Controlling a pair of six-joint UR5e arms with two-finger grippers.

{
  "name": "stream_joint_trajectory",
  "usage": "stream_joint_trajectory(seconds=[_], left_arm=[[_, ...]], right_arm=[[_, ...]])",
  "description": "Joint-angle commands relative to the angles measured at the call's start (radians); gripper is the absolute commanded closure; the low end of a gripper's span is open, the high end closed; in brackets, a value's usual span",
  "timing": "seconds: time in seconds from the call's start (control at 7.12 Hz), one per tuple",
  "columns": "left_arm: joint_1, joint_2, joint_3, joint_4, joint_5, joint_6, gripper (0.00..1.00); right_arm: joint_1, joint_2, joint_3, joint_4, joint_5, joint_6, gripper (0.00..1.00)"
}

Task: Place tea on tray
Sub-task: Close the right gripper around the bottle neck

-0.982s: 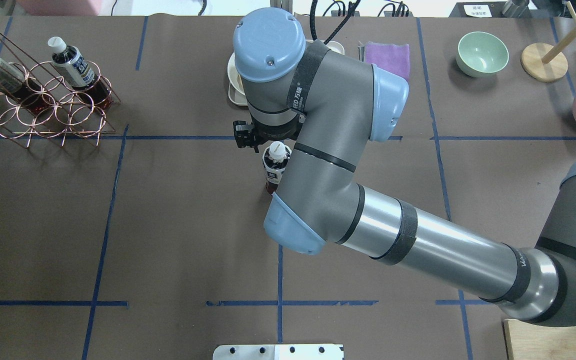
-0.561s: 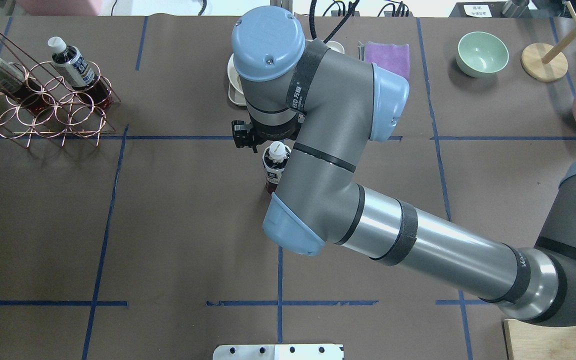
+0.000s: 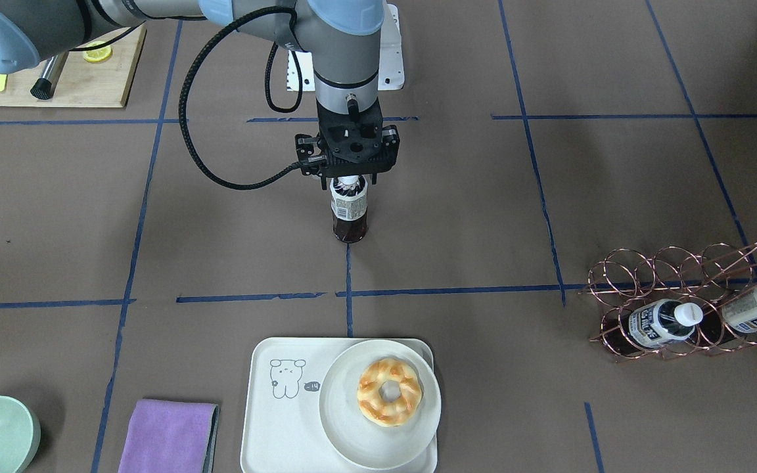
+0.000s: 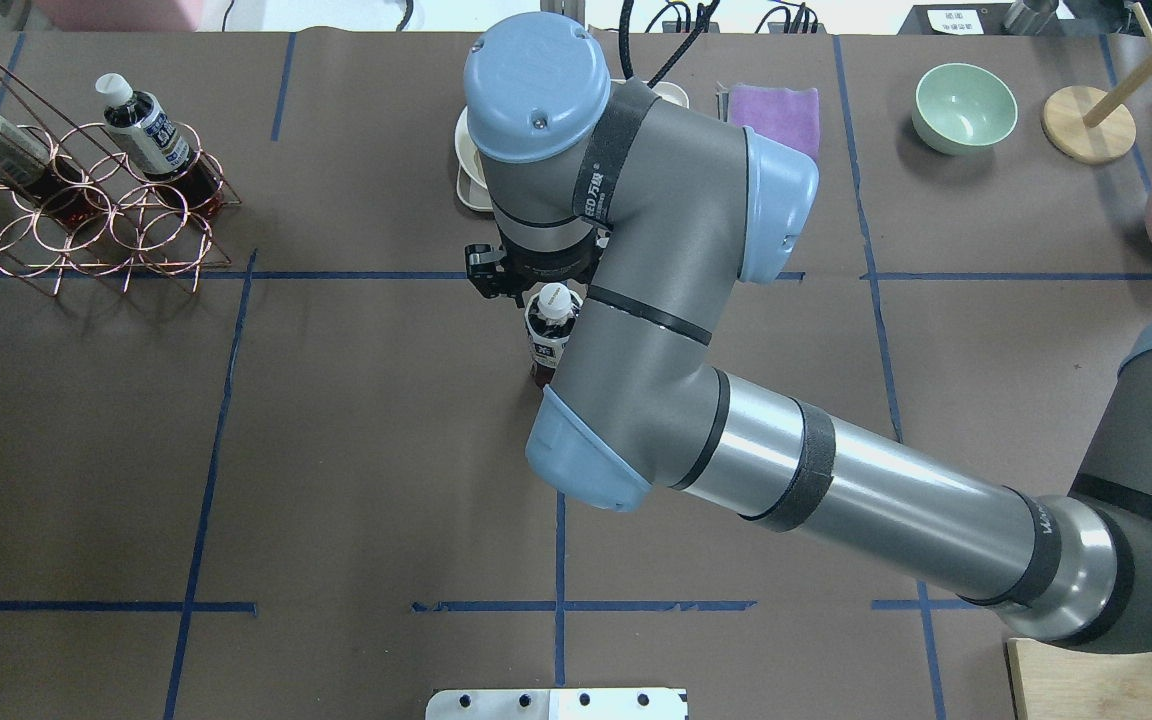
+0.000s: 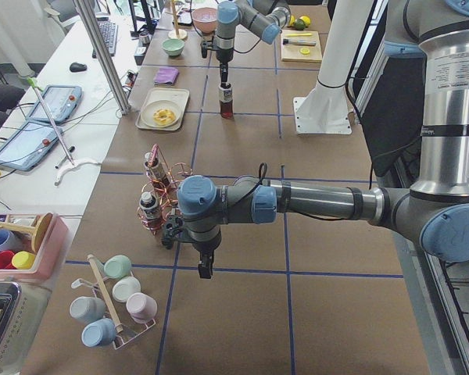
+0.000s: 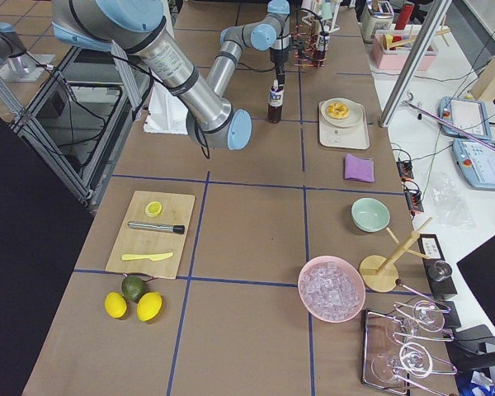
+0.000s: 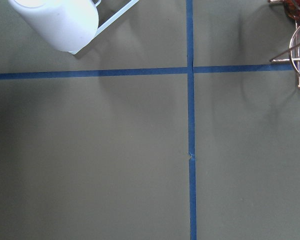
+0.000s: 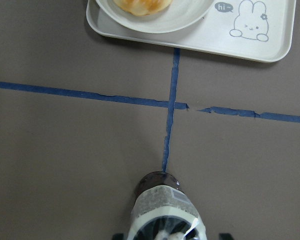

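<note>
Right gripper (image 3: 347,179), front view: it points straight down over the cap of the tea (image 3: 349,213), jaws either side of the neck. The tea stands upright on the brown table (image 3: 549,197), on a blue tape line (image 3: 348,276), well apart from the tray (image 3: 267,420). On the tray, a round plate (image 3: 339,420) with a doughnut (image 3: 388,391) fills one end; the end with the rabbit drawing is bare.

Overhead view: the forearm covers most of the scene. The white cap shows just beside the wrist, and the tray is largely hidden.

Left-end view: the left gripper (image 5: 205,268) hangs high over the table near the copper rack (image 5: 160,199). I cannot tell whether it is open or closed.

Right wrist view: the bottle shoulder sits at the bottom edge, with dark finger ends showing clear of it on both sides. I read the jaws as spread, not clamped. The tray lies ahead along the tape.

Step in hand, by my judgement: the grasp at the neck, early in the task. The next move calls for closing on the neck, lifting clear, carrying the tea forward, and setting it on the bare rabbit end away from the plate rim.
</note>
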Motion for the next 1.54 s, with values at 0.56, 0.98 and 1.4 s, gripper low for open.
stream_joint_trajectory(seconds=[0.56,0.98,1.4], left_arm=[[0.0,0.0,0.0,-0.002,0.0,0.0,0.0],[0.0,0.0,0.0,0.0,0.0,0.0,0.0],[0.0,0.0,0.0,0.0,0.0,0.0,0.0]], right_arm=[[-0.005,0.003,0.02,-0.027,0.001,0.003,0.35],[-0.011,0.002,0.017,-0.027,0.0,0.003,0.45],[-0.011,0.005,0.017,-0.027,0.0,0.003,0.47]])
